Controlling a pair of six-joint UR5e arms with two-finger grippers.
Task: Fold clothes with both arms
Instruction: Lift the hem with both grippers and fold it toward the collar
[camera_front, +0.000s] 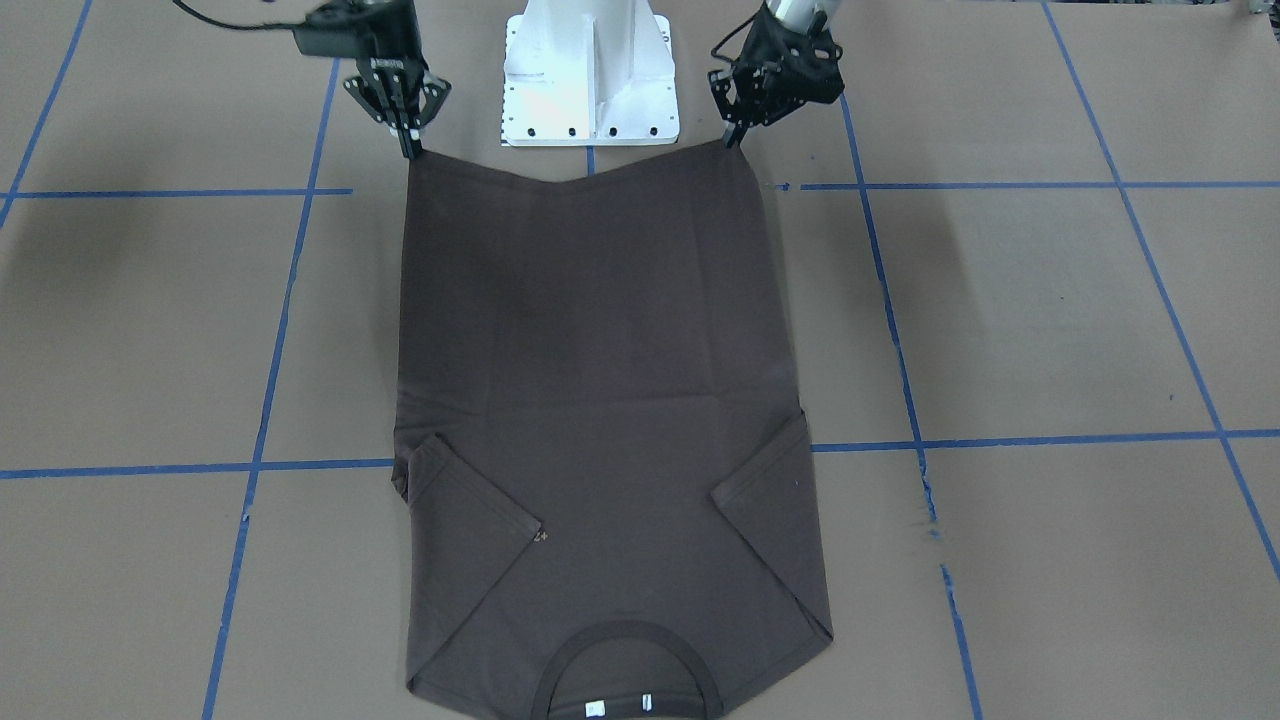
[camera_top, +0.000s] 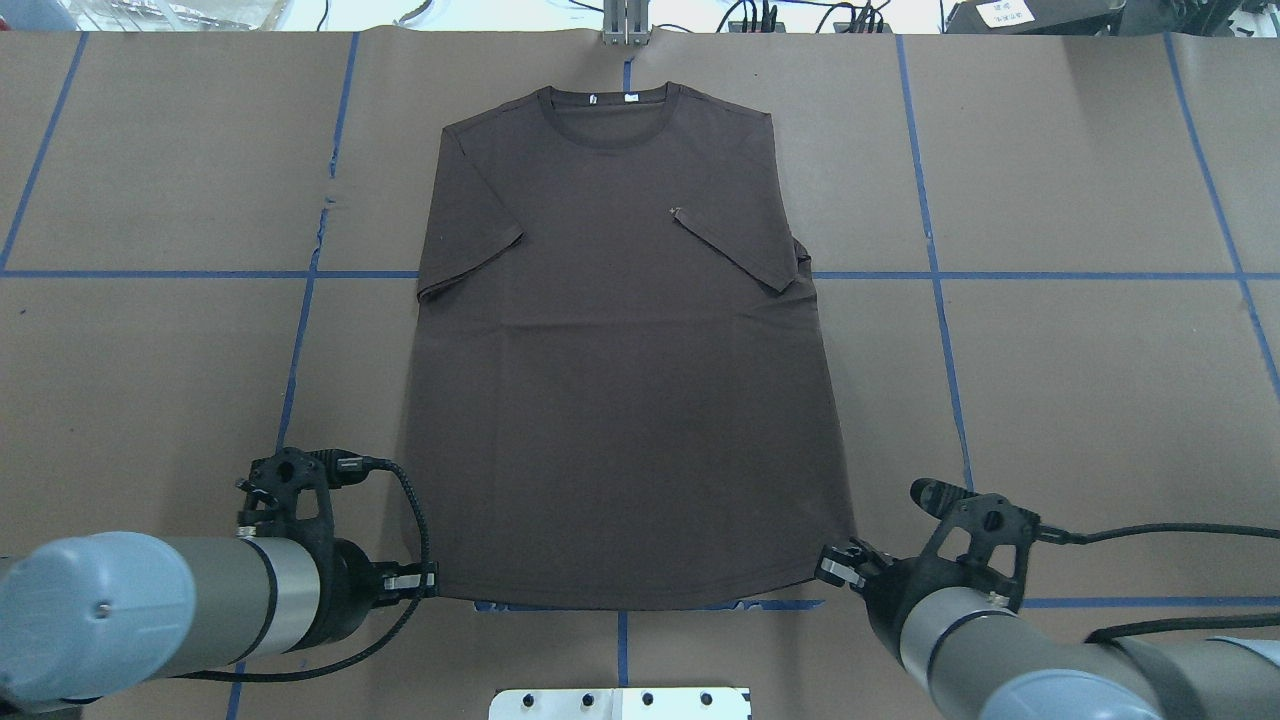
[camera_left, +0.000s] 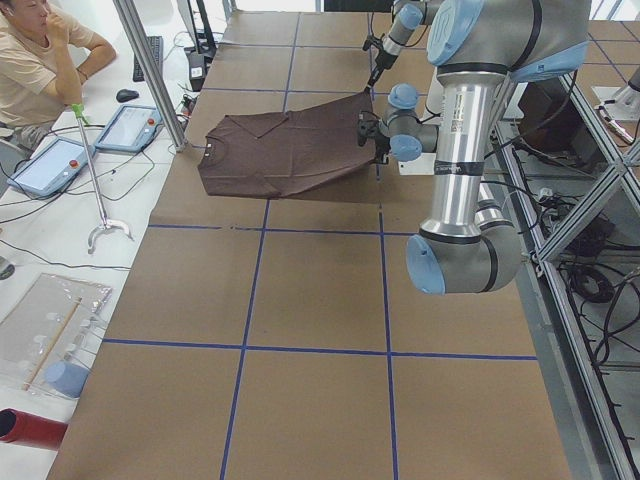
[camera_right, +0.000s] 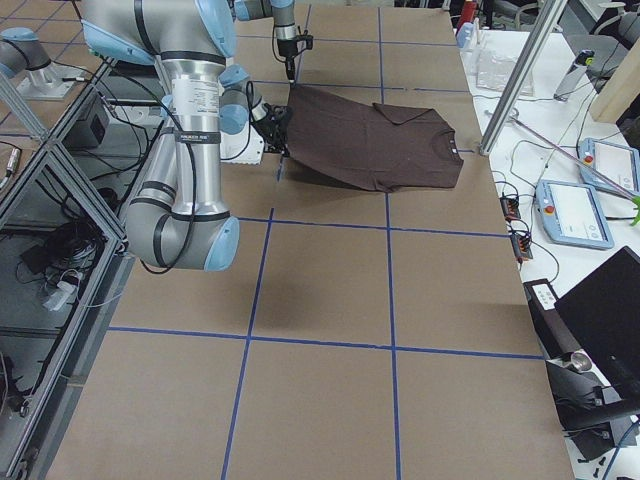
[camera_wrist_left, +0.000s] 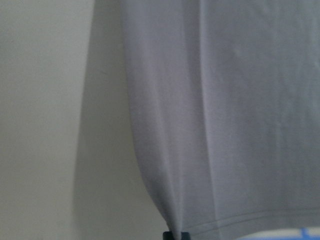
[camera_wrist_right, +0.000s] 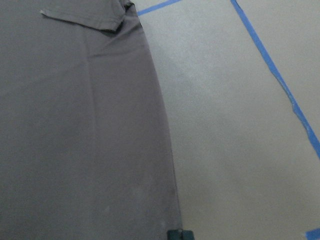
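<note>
Just in front of the base (camera_top: 620, 703), the shirt (camera_top: 630, 380) lies lengthways on the table (camera_top: 1050, 400), hem nearest the base, collar (camera_top: 610, 100) at the far end. Both sleeves (camera_top: 470, 240) are turned in over the chest. The left gripper (camera_top: 430, 578) pinches the hem corner on its side of the base and the right gripper (camera_top: 830, 565) pinches the other corner. The fingers on both are narrow, closed on cloth. The side views show the hem end lifted off the table and the collar end lying flat. The hem sags in a shallow V between the two grips, straight in front of the base.

Handling, my read: light, thin knit, fully limp, no stiffness to carry a fold. It will droop wherever it is unsupported and probably stretches a bit under pull. The paper table looks matte, so the grounded half should drag rather than slide freely. Not fragile. The corner grips look right for carrying the hem away from the base toward the collar. The corners want to be level and spread apart so the middle sag does not bunch. A thin pinch could slip if tugged hard.
</note>
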